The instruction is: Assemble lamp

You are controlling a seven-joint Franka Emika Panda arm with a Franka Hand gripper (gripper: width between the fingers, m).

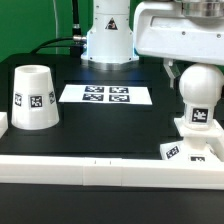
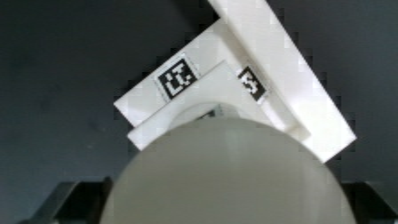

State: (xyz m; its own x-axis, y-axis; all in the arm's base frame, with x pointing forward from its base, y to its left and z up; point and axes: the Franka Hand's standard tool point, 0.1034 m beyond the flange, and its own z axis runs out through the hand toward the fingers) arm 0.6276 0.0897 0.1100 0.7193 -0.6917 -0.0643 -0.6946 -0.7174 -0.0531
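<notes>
- Nearest to me runs a white rail along the front edge of the dark bench, with nothing standing on it.
- Just behind it, at the exterior view's right, sits the flat square base, a black-and-white tag showing on its front edge.
- The rounded bulb stands upright on that base. I'd judge the bulb is seated or being seated now, though I can't tell whether it is fully home.
- The gripper comes down over the bulb's top. Its fingers are partly hidden behind the white wrist housing, but they are clamped on the bulb.
- The wrist view looks straight down the bulb, which fills the foreground, with the base beneath it and two tags on its surface. Dark shapes low in that picture may be fingertips, but they are too blurred to say.
- At the exterior view's left, well apart from the base, the tapered shade stands wide end down on the bench, not yet placed. Fitting it over the bulb looks like the main step left.
- Further back lies the marker board with four black markers.
- Furthest off is the arm's white pedestal.
- No brand names or readable words anywhere; only the square coded tags.
</notes>
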